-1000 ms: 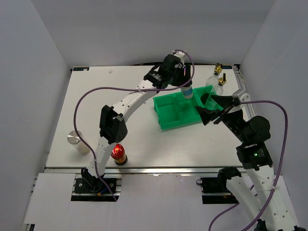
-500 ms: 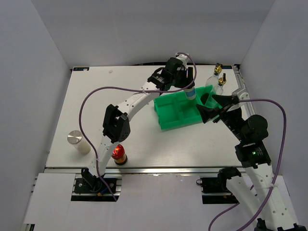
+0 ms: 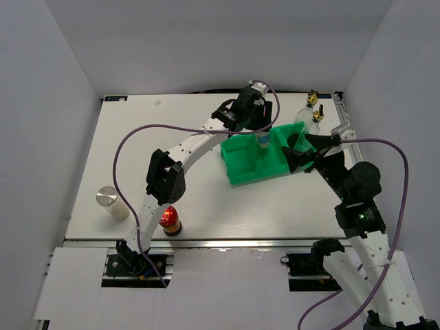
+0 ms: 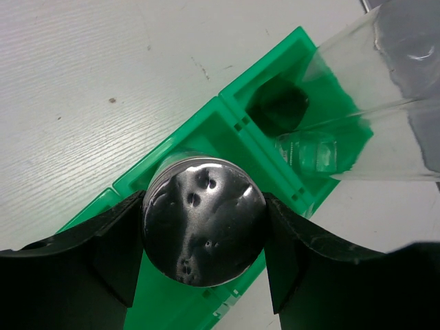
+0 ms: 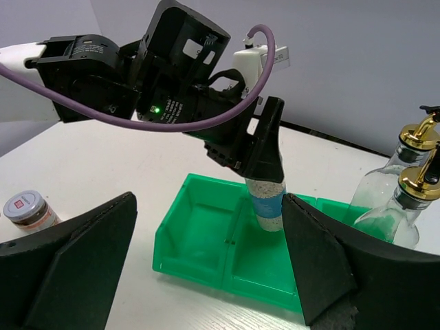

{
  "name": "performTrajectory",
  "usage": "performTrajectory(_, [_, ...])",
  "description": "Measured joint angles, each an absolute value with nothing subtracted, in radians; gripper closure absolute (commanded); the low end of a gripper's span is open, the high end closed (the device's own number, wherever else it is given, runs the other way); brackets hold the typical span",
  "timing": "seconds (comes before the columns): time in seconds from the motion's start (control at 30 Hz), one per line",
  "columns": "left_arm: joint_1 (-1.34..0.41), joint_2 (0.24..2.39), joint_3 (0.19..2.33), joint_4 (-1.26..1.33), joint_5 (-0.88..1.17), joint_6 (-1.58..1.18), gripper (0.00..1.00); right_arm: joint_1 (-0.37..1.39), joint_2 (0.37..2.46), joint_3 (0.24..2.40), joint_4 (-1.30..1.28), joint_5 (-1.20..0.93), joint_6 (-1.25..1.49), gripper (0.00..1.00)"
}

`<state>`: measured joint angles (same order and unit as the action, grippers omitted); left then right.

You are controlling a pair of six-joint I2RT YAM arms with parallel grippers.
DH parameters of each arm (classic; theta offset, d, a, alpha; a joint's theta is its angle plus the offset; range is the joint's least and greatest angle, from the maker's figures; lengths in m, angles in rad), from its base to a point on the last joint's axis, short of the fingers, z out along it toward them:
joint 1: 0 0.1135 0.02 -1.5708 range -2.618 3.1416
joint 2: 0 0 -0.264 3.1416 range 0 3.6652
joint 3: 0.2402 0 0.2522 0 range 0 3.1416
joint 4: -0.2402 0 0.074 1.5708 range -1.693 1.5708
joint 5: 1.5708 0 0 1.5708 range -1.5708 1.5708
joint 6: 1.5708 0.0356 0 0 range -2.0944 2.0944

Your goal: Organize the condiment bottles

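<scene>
The left claw [image 5: 267, 172] squeezes the small silver-lidded shaker bottle [image 4: 204, 227] upright over the middle box of the green plastic tray [image 3: 242, 172], ready to set it in, while the right claw [image 3: 300, 155] hangs open nearby.

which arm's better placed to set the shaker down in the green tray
Left. The left jaws are shut on the shaker, upright over the middle compartment of the green tray; the right jaws stand open and empty beside it.
</scene>
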<state>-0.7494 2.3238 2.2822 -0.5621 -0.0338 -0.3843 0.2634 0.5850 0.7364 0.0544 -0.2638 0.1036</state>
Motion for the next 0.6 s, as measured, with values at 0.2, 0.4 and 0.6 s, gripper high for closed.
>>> performTrajectory(0.2, [-0.749,2.326,2.266,-0.576,-0.049,-0.382,0.68,0.263,0.592,0.736,0.054,-0.256,0.103,0.11])
performTrajectory(0.4, [-0.749,2.348,2.279,-0.576,-0.052,-0.381,0.48,0.263,0.604,0.736,0.054,-0.249,0.103,0.1])
performTrajectory(0.6, [-0.752,2.381,2.291,-0.571,-0.07,-0.378,0.05,0.263,0.611,0.736,0.054,-0.241,0.102,0.11])
